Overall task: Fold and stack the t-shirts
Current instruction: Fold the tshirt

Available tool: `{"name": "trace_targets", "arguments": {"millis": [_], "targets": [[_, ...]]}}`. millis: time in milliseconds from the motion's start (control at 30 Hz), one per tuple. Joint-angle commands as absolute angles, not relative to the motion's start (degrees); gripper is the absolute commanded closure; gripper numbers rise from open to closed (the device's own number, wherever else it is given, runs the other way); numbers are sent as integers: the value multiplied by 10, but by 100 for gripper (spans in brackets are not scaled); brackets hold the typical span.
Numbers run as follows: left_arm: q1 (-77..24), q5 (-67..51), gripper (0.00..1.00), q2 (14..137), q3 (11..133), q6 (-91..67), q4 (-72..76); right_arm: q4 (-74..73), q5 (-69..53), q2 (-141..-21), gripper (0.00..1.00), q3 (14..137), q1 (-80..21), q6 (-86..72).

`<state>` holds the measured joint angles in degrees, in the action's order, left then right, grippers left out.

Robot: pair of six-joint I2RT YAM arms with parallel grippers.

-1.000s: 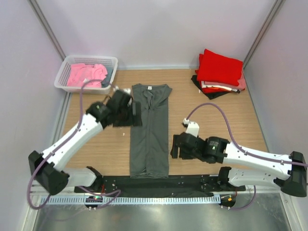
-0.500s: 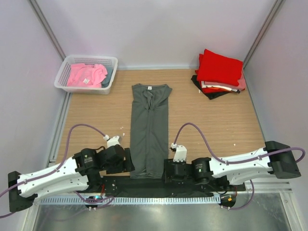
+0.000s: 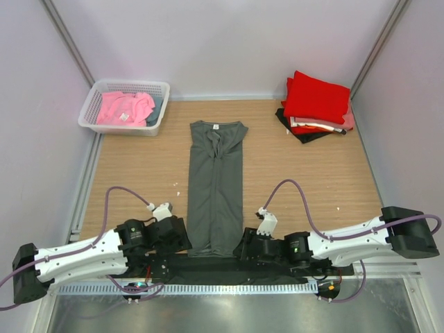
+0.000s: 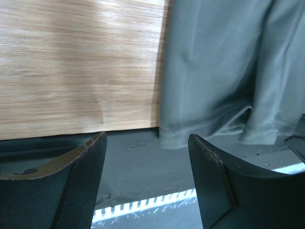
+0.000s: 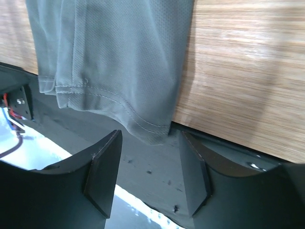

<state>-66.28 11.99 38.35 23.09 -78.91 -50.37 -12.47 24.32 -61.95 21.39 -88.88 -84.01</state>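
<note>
- Two sets of jaws were low at the near hem of the dark grey t-shirt. It lay flat and lengthwise on the bench with its sides folded in and its collar at the far end from both.
- Left jaws: standing apart, nothing held. The left hem corner lay just ahead of the gap, untouched.
- Right jaws: standing apart, empty. The right hem corner lay just ahead, in line with the gap.
- The hem overhung the black base strip beneath both jaws.
- Judgement: the step in hand was gripping both corners. Each pair should take every layer, level with the other, then lift evenly so the fold towards the collar stays square.
- The folded stack stood well beyond the right jaws.
</note>
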Motion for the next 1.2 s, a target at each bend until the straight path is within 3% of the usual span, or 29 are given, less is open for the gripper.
{"name": "trace_targets", "arguments": {"millis": [0, 167, 433, 700, 733, 767, 833, 867, 1167], "targets": [[-665, 123, 31, 400, 221, -810, -455, -91, 270, -635, 43, 202, -892, -868], [-680, 108, 33, 418, 207, -828, -417, -73, 265, -643, 45, 193, -892, -871], [-709, 102, 46, 451, 192, -854, -381, -86, 262, -641, 53, 189, -887, -871], [-745, 120, 74, 481, 189, -879, -357, -87, 261, -626, 67, 169, -882, -878], [-751, 121, 79, 485, 189, -878, -356, -84, 259, -625, 70, 167, -881, -879], [-753, 122, 91, 488, 189, -879, -355, -83, 258, -625, 78, 165, -882, -880], [-759, 126, 100, 492, 192, -880, -355, -83, 259, -619, 88, 160, -882, -882], [-760, 126, 100, 491, 193, -882, -354, -86, 262, -616, 99, 158, -882, -884], [-783, 156, 100, 459, 219, -893, -410, -211, 294, -508, 99, 161, -882, -913]]}}
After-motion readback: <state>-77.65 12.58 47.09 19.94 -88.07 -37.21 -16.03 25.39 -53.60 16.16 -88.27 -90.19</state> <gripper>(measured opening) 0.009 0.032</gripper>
